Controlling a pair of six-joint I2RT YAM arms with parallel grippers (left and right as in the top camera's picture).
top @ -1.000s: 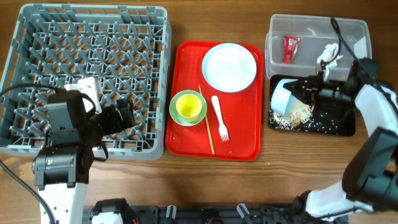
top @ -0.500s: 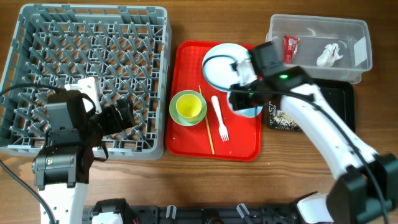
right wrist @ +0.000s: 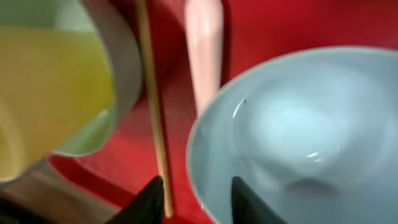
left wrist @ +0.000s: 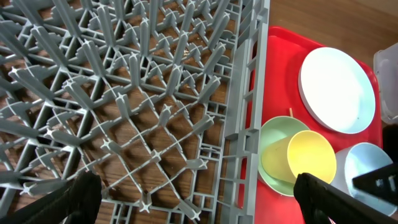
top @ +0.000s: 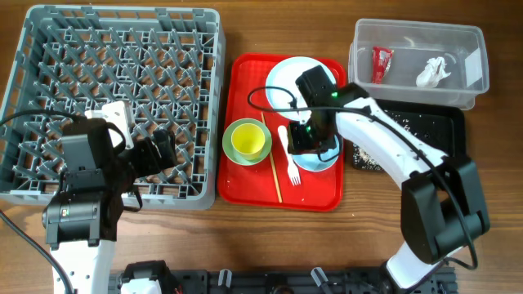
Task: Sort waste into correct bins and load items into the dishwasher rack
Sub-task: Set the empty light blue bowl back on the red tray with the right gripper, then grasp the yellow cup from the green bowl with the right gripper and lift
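Observation:
My right gripper [top: 306, 140] is opening at the rim of a small pale blue bowl [top: 323, 162] [right wrist: 292, 137], low over the right part of the red tray. Beside it lie the white fork [top: 288, 155], thin chopsticks [top: 274, 167] and the yellow-green cup [top: 248, 140], which stands in the second pale bowl [left wrist: 273, 158]. The white plate [top: 286, 86] is partly hidden under the arm. Beige food scraps [top: 369, 157] lie on the black tray [top: 433, 135]. The clear tub [top: 409, 29] holds the red wrapper [top: 382, 62] and white tissue [top: 431, 72]. My left gripper [left wrist: 205, 199] is open and empty over the grey rack [top: 114, 65].
The red serving tray [top: 327, 192] sits between the rack and the two bins. The rack's right wall [left wrist: 249, 124] runs close to the tray's left edge. Bare wooden table [top: 270, 237] shows along the front.
My right arm has swung left from the black tray to the red tray, carrying the pale bowl; scraps stay on the black tray. The left arm has not moved.

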